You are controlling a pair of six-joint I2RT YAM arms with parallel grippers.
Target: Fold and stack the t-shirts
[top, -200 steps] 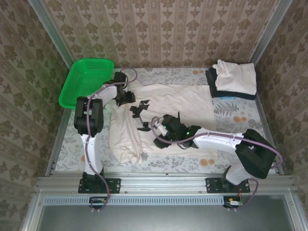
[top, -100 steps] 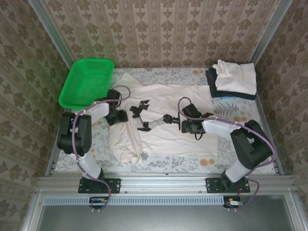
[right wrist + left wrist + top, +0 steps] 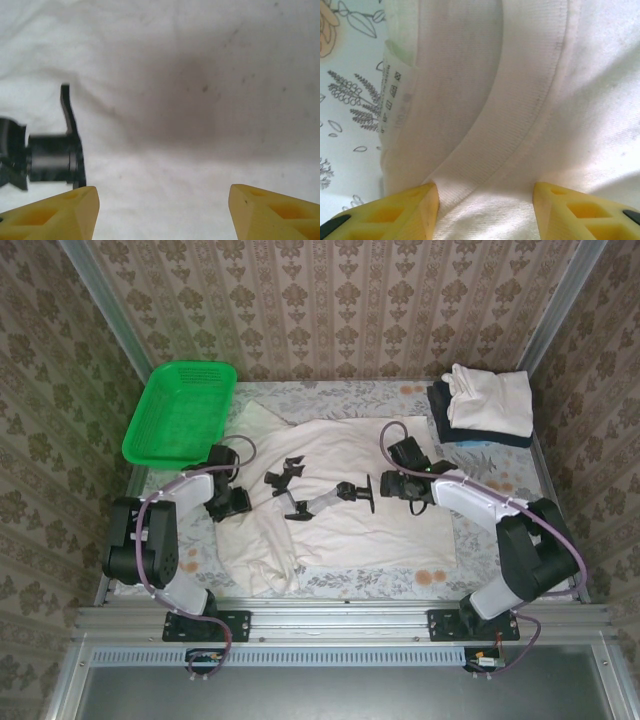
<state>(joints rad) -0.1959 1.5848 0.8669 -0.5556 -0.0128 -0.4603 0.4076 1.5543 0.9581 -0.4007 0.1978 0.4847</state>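
The left hand [image 3: 485,212] is released. Its yellow fingertips [image 3: 395,212] are cut off by the bottom edge of the left wrist view and stand apart, with the ribbed collar [image 3: 520,125] of the cream t-shirt [image 3: 390,535] running between them. Whether the tips press into the cloth cannot be told. Just left of the collar a white care label [image 3: 391,97] sticks out, printed with a column of small laundry symbols and lines of text too blurred to read. Beyond it lies the table [image 3: 345,115] with its leaf-patterned cover. The right hand [image 3: 162,212] is likewise released, its fingertips [image 3: 55,212] wide apart and cropped by the frame, hovering over a plain, softly shadowed stretch of the same shirt. At the left of that view a black cylinder [image 3: 55,160] with a thin flange is printed on the cloth, partly cut off. From above it is one end of a black-and-grey jointed design printed across the shirt, and what that design shows I cannot make out. The shirt lies spread and rumpled across the middle of the table, with the left hand at its left edge and the right hand over its far right part. Well apart, in the far right corner, a folded cream t-shirt [image 3: 490,400] rests on a folded navy t-shirt [image 3: 438,408]. A green basket [image 3: 180,410] sits in the far left corner.
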